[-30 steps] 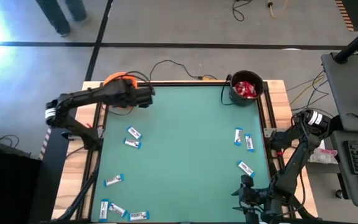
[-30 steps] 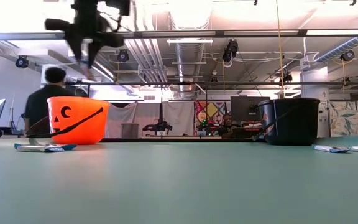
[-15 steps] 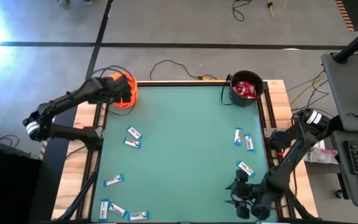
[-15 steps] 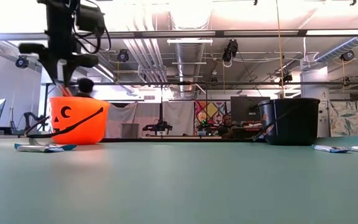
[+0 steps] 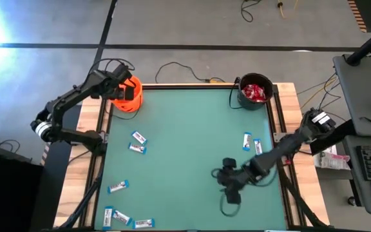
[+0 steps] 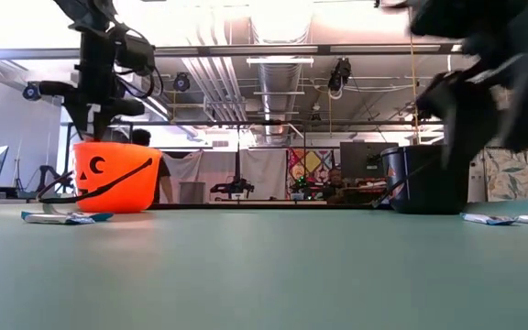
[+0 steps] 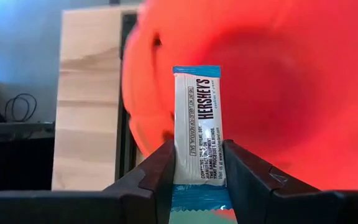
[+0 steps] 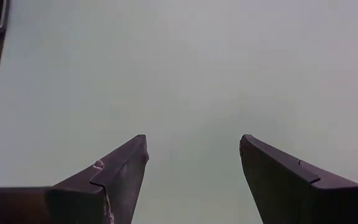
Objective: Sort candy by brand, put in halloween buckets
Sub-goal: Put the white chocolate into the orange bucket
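My left gripper (image 5: 125, 90) hangs over the mouth of the orange bucket (image 5: 131, 103), which stands at the table's far left corner, and is shut on a slim blue-and-white candy bar (image 7: 196, 140). The low view shows this gripper (image 6: 95, 128) just above the orange bucket's (image 6: 113, 176) rim. My right gripper (image 5: 228, 192) stands open over bare green table, right of centre, with nothing between its fingers (image 8: 194, 146). The black bucket (image 5: 255, 92) at the far right holds red candy. My left gripper pinches the bar's two long edges (image 7: 194, 177) between its two fingers, near the bar's lower end. The fingers slant down from the table's left and lie along the bar. The rest of the bar sticks out past the fingertips, clear above the orange bucket's inside (image 7: 291, 93).
Loose blue-and-white bars lie on the table: two at mid left (image 5: 137, 143), one lower left (image 5: 117, 187), three at the near left edge (image 5: 124, 219), two at the right (image 5: 252, 144). Wooden rails (image 5: 95, 122) border the green mat. People stand in the room beyond.
My left gripper has swung toward the table's left edge and sunk, carrying the bar from beside the orange bucket to over its mouth. My right gripper has swept from the near right corner toward the table's middle, staying open.
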You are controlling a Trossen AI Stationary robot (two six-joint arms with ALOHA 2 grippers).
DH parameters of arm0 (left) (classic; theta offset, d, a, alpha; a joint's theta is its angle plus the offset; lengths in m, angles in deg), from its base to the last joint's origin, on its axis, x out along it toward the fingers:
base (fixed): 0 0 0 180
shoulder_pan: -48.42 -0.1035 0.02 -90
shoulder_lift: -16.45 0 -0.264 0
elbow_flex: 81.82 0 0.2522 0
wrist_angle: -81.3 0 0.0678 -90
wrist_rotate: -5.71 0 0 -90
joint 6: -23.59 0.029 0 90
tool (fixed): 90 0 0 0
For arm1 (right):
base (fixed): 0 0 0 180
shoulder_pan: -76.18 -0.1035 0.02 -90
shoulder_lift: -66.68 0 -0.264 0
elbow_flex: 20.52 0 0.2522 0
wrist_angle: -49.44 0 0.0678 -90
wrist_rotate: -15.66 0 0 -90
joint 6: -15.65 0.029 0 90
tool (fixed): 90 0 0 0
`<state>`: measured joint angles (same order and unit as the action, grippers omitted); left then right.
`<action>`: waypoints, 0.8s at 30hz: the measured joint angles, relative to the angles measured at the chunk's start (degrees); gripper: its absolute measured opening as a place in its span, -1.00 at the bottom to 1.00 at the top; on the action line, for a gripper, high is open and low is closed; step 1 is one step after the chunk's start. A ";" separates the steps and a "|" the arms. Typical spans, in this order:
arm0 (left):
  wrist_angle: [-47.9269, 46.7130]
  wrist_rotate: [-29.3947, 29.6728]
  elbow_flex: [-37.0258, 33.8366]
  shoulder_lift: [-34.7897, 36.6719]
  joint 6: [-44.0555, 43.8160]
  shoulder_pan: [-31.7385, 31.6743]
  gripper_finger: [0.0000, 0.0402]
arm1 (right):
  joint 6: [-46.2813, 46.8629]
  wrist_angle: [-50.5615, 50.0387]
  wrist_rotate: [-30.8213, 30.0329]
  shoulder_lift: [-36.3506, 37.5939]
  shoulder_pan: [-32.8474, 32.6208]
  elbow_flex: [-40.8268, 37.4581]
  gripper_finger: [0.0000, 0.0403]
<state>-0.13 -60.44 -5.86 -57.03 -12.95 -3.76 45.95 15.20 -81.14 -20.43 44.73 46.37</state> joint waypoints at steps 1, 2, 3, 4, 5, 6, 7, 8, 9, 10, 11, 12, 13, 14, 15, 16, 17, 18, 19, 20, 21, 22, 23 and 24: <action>-1.00 -0.82 -0.06 0.17 0.93 0.14 -0.47 | -1.33 0.02 1.83 0.00 1.76 0.00 0.22; -1.16 -1.61 -0.09 0.39 1.36 0.38 -0.47 | -2.61 -0.03 3.66 0.00 3.42 0.00 0.22; -0.86 -2.63 -0.07 0.66 1.48 0.47 -0.47 | -3.82 -0.12 5.25 0.00 4.95 0.00 0.22; -0.85 -3.56 -0.07 0.78 1.54 0.55 -0.47 | -4.95 -0.07 6.49 0.00 6.43 0.00 0.22; -0.72 -3.92 -0.07 0.82 1.51 0.67 -0.47 | -6.17 -0.05 7.44 0.00 7.74 0.00 0.22; -0.28 -3.90 -0.07 0.82 1.32 0.99 -0.47 | -7.59 -0.05 8.11 0.02 9.03 0.00 0.22; 0.39 -3.92 -0.07 0.82 0.63 1.45 -0.47 | -8.96 -0.07 8.67 0.04 10.17 0.00 0.22; 1.02 -3.90 -0.07 0.80 -0.24 2.09 -0.47 | -10.48 -0.06 8.79 0.05 11.19 0.00 0.22; 2.09 -3.87 -0.08 0.78 -0.63 2.90 -0.47 | -12.08 -0.04 8.81 0.08 12.21 0.00 0.22; 4.18 -3.39 -0.26 0.78 -1.03 3.84 -0.47 | -13.75 -0.01 8.87 0.11 13.25 0.00 0.22; 6.57 -2.17 -0.44 0.77 -1.64 4.94 -0.47 | -15.24 -0.03 8.86 0.11 14.24 0.00 0.22; 8.93 -0.48 -0.68 0.76 -2.32 5.97 -0.47 | -16.65 -0.02 8.93 0.11 15.25 0.00 0.22; 10.76 1.56 -0.88 0.76 -3.07 6.68 -0.47 | -17.80 -0.02 8.97 0.11 16.25 0.00 0.22; 11.99 3.85 -0.95 0.71 -4.10 6.86 -0.47 | -18.56 -0.02 8.93 0.11 17.28 0.00 0.22; 12.70 6.13 -0.96 0.42 -5.58 6.72 -0.47 | -19.18 -0.02 8.94 0.11 18.17 0.00 0.22; 13.02 7.91 -0.96 -0.05 -7.14 6.17 -0.47 | -19.37 -0.16 9.03 0.11 19.00 0.00 0.22; 13.06 8.41 -0.96 -0.53 -8.09 5.10 -0.47 | -19.43 -0.51 9.56 0.11 19.76 0.00 0.22; 12.97 7.96 -0.96 -1.11 -8.12 3.81 -0.47 | -19.61 -1.15 10.48 0.19 20.34 0.00 0.22; 12.92 6.38 -0.96 -1.91 -7.19 2.50 -0.47 | -20.33 -2.08 11.60 0.32 20.79 0.00 0.22; 12.54 3.33 -0.78 -3.08 -5.83 1.23 -0.47 | -21.46 -3.10 12.63 0.42 21.11 0.00 0.22; 11.68 0.25 -0.28 -4.54 -4.68 -0.14 -0.47 | -22.94 -4.37 13.28 0.55 21.39 0.00 0.22; 10.49 -2.03 0.34 -6.06 -4.15 -1.41 -0.47 | -24.50 -5.95 13.29 0.63 21.54 0.00 0.22; 9.06 -3.24 1.18 -7.55 -3.97 -2.30 -0.47 | -26.09 -7.50 13.31 0.69 21.70 0.00 0.22; 8.05 -3.48 2.17 -8.95 -3.66 -2.78 -0.47 | -27.59 -8.94 13.27 0.76 21.91 0.00 0.22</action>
<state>7.91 -63.92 -3.69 -65.98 -16.61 -6.54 18.36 6.26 -67.87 -19.67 66.64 46.37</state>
